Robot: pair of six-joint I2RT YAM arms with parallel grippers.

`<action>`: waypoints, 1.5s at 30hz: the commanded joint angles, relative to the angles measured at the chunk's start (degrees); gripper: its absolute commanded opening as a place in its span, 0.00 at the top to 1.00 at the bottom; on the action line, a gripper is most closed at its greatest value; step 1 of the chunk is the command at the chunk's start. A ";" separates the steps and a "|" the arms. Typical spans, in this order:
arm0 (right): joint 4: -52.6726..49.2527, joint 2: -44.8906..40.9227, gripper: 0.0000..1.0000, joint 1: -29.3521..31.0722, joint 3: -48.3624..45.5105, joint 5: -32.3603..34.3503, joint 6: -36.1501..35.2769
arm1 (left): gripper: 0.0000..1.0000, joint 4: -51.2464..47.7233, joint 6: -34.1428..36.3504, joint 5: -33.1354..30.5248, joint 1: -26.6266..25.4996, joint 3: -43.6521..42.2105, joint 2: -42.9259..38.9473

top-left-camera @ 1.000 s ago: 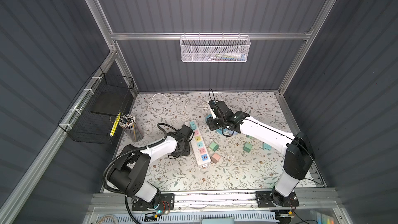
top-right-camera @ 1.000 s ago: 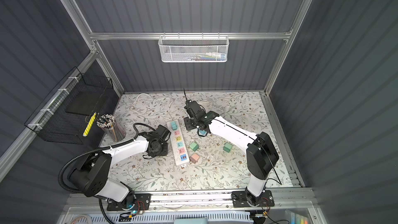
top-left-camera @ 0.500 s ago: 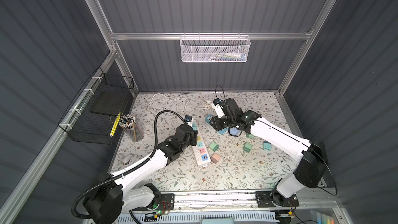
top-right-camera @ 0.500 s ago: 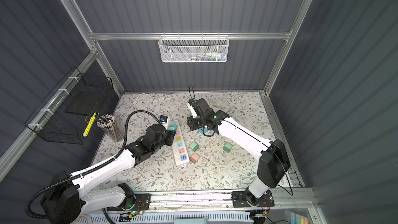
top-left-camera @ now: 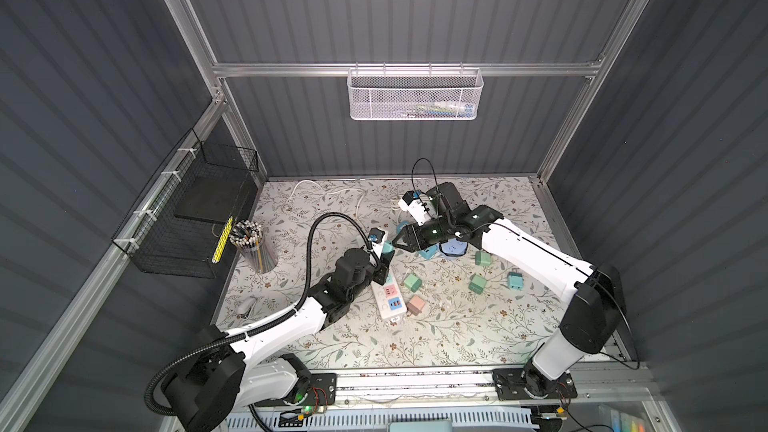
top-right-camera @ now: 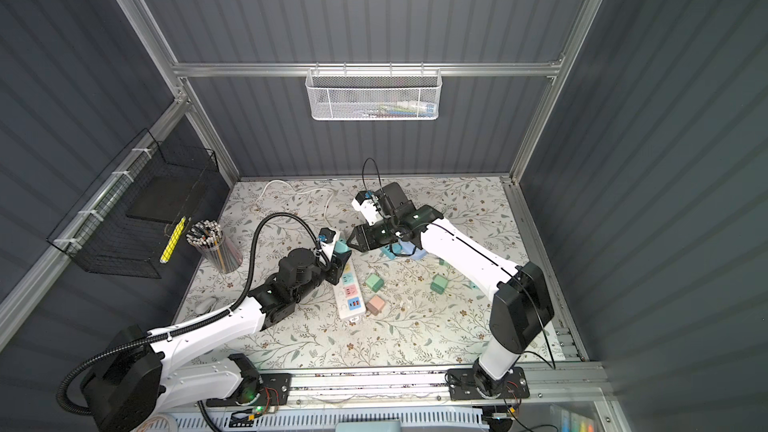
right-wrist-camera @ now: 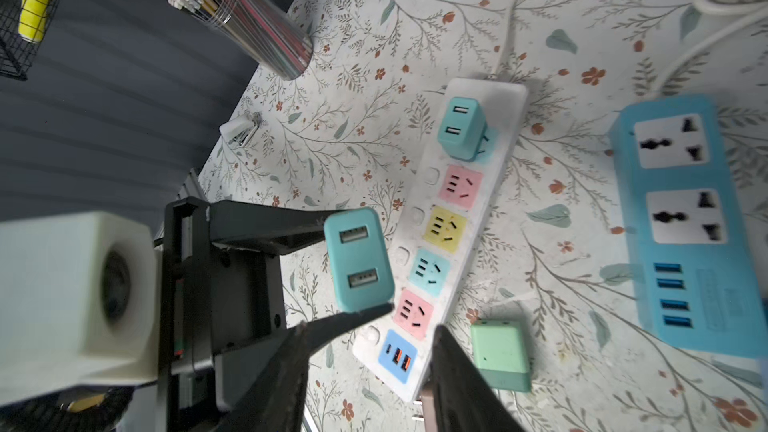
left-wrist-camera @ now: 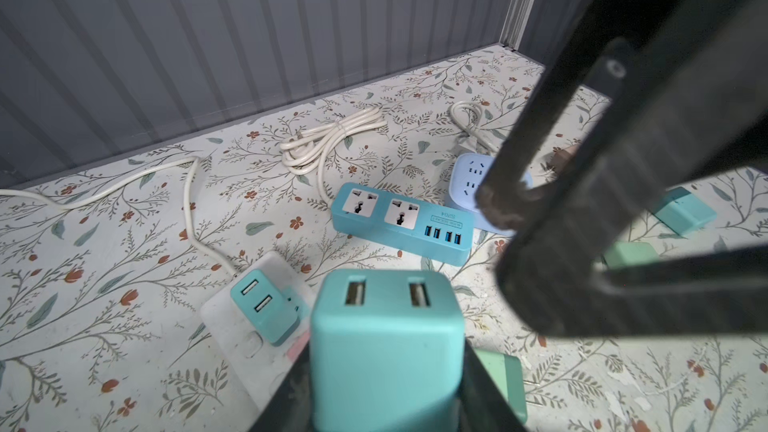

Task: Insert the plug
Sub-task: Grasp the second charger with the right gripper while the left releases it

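I see the left gripper (right-wrist-camera: 357,268) pinching the teal cube-shaped USB charger plug (left-wrist-camera: 386,338) between its two black fingers. The plug hangs in the air over the long white power strip with pastel sockets (right-wrist-camera: 446,224), its two USB ports turned away from the strip; I cannot see its prongs. A second teal charger (right-wrist-camera: 459,128) sits in the socket at the strip's cord end. The right gripper (top-left-camera: 400,241) hovers above the strip just beside the held plug, jaws spread and empty.
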 commanded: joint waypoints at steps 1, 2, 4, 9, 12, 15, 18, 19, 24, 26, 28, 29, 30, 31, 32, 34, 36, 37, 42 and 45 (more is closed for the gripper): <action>0.68 1.48 0.51 0.28 2.32 -4.78 0.57 | 0.80 2.83 2.36 2.14 -0.30 -0.64 -1.25; 0.73 2.01 0.52 0.26 2.59 -5.22 0.71 | 0.80 2.45 2.44 2.30 -0.42 -0.39 -1.41; 0.80 3.10 0.54 0.33 2.86 -5.77 1.10 | 0.80 2.46 2.71 2.49 -0.47 -0.54 -1.66; 1.70 4.99 0.58 0.60 3.09 -7.26 1.81 | 0.81 2.92 2.46 3.57 -0.62 -0.51 -1.84; 2.31 5.30 0.63 0.58 2.96 -7.51 2.08 | 0.81 2.85 2.65 3.27 -0.62 -0.40 -1.99; 3.38 4.96 0.70 0.71 2.63 -8.12 2.84 | 0.76 2.67 2.46 3.11 -0.62 -0.45 -1.97; 4.07 4.19 0.74 0.74 2.06 -7.38 3.38 | 0.52 1.21 1.93 1.71 -0.62 0.03 -2.12; 4.29 3.85 0.75 0.67 1.89 -6.88 3.66 | 0.43 0.29 1.44 0.89 -0.62 0.21 -2.41; 7.40 2.04 0.78 0.67 0.57 -2.70 6.22 | 0.16 -0.02 -4.85 -2.24 -0.62 -2.58 -8.40; 9.55 1.65 0.78 0.70 0.31 -0.21 7.27 | 0.12 -1.65 -8.07 -2.48 -0.62 -4.00 -12.59; 10.87 1.29 0.78 0.69 -0.27 3.19 8.34 | 0.10 -4.84 -12.66 -5.57 -0.62 -5.61 -18.10; 11.90 1.16 0.78 0.69 -0.75 4.51 8.90 | 0.09 -6.52 -15.04 -8.08 -0.55 -6.39 -20.61; 13.14 0.93 0.79 0.91 -1.46 6.06 9.74 | 0.03 -9.65 -18.89 -12.59 -0.53 -6.93 -23.25; 14.11 0.95 0.79 1.40 -2.11 7.96 9.98 | 0.00 -13.71 -23.49 -17.71 -0.53 -7.22 -26.29; 14.80 0.85 0.79 1.95 -2.68 11.12 9.97 | 0.00 -18.05 -27.09 -21.40 -0.53 -7.26 -28.54; 16.49 1.12 0.79 3.32 -3.99 15.34 10.22 | 0.00 -29.42 -38.49 -28.91 -0.53 -6.54 -32.64; 19.31 1.33 0.80 3.98 -5.70 17.06 12.03 | 0.00 -41.14 -47.99 -31.51 -0.51 -4.34 -34.60; 20.61 1.45 0.80 4.32 -6.72 18.10 13.00 | 0.00 -44.17 -50.18 -31.54 -0.53 -3.70 -35.03; 23.56 3.34 0.80 7.49 -8.25 24.67 13.09 | 0.00 -51.59 -56.45 -33.78 -0.52 -1.94 -34.25; 23.75 6.21 0.80 9.02 -7.29 26.91 13.30 | 0.00 -52.27 -56.27 -34.59 -0.52 -0.97 -33.35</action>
